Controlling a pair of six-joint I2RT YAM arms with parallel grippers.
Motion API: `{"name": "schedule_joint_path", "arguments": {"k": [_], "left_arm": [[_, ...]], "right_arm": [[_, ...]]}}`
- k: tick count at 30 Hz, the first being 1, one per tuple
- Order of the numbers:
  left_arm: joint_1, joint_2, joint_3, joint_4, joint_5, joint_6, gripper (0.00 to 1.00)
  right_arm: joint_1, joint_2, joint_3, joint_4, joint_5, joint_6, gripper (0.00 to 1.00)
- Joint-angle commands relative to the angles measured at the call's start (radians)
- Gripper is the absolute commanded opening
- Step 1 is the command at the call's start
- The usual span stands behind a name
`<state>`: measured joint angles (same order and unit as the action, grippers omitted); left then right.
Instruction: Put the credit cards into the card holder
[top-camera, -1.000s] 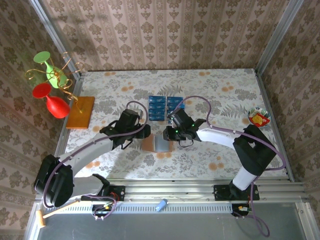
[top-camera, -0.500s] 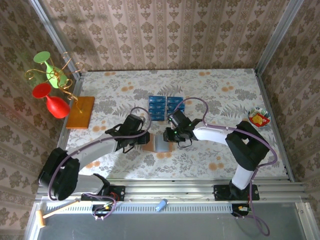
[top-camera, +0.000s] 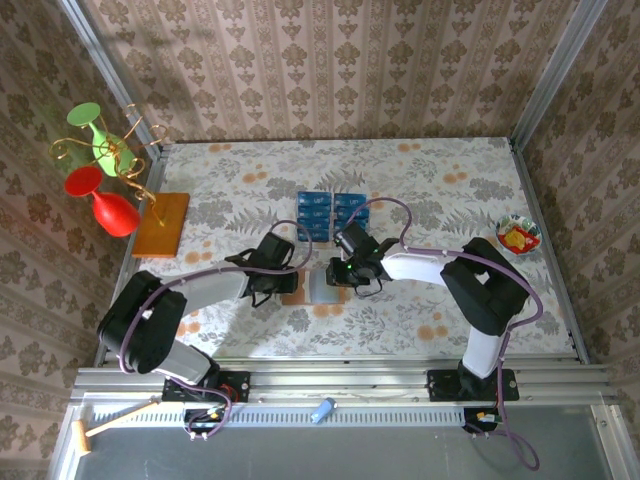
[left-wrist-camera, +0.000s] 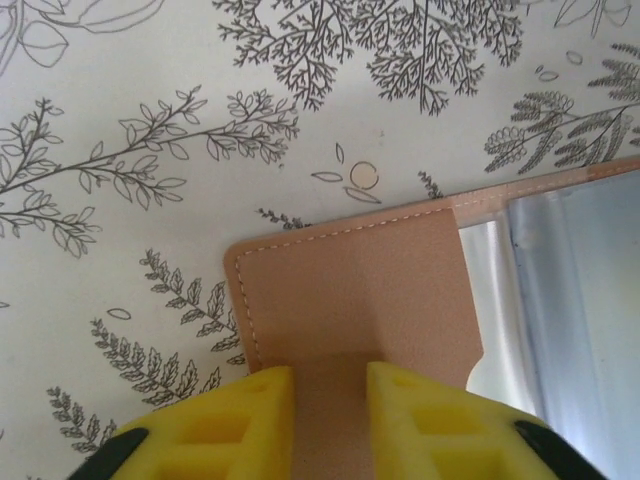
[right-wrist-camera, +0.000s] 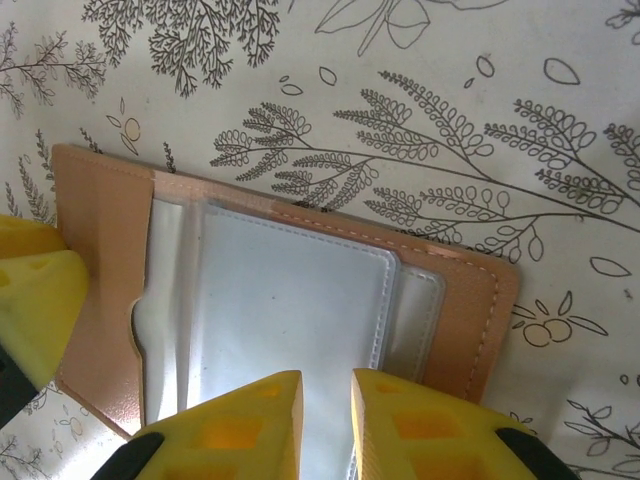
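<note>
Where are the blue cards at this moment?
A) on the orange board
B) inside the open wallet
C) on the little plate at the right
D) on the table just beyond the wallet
D: the credit cards sit grouped on the table past the open card holder.

High overhead, wrists close, sharing card holder (right-wrist-camera: 280, 300)

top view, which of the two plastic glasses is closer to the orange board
The red glass, right beside the orange board; the green glass sits farther back, toward the wall.
</note>
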<state>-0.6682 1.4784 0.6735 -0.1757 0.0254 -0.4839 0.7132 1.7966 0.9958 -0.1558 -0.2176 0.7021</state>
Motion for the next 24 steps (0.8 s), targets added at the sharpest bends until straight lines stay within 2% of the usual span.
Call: {"name": "schedule_joint_path", "arguments": {"k": [1,13,21,24], "left_arm": [[-0.008,0.004,-0.018,0.033,-0.015,0.016,0.31],[-0.007,-0.020,-0.062,0.108,0.003,0.012,0.36],[-0.008,-0.104,-0.124,0.185,0.007,0.000,0.53],[-0.008,-0.131,-0.144,0.214,0.019,0.005,0.55]], "right_arm": [[0.000,0.018,-0.009,0.029,-0.019,-0.007,0.25],[0.017,0.049,-0.009,0.093,-0.051,0.036,0.28],[0.018,0.053,-0.014,0.105,-0.055,0.046,0.28],[0.018,0.057,-0.017,0.118,-0.060,0.056,0.27]]}}
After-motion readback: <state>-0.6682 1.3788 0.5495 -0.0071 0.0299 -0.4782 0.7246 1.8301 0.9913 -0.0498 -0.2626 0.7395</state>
